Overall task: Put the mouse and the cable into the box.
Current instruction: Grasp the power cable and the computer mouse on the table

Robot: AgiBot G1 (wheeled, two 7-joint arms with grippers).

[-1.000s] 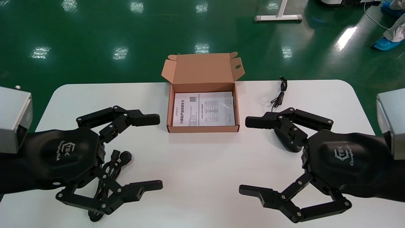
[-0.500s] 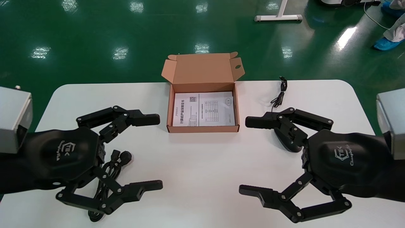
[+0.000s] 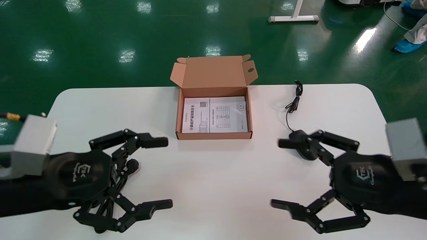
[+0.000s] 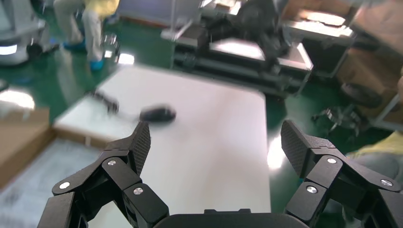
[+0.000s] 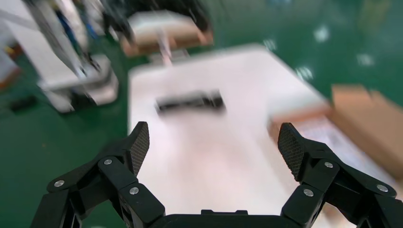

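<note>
Near left: the left gripper (image 3: 166,172) is held high over the white bench (image 3: 213,180), fingers spread wide, nothing grasped. A bundled black cable (image 3: 131,165) lies on the bench beneath it. Most of the bundle is hidden by the gripper body; a rounded end is seen between the fingers.

Near right: the right gripper (image 3: 278,173) is held high, fingers likewise spread wide, nothing grasped. A black computer mouse (image 3: 302,150) is seen on the bench well below its farther finger.

Cable and mouse are both outside the box, well apart, one on each side. In the left wrist view the mouse is seen across the bench, blurred.

Farther back, at bench centre: an open brown cardboard box (image 3: 213,135) is set, lid raised at its far side. A white printed leaflet (image 3: 215,115) is laid flat inside it.

Right of the box, a thin black mouse cord (image 3: 293,104) is run from the mouse toward the far bench edge, bunched partway along.

Beyond the bench a glossy green floor (image 3: 100,33) is seen.
</note>
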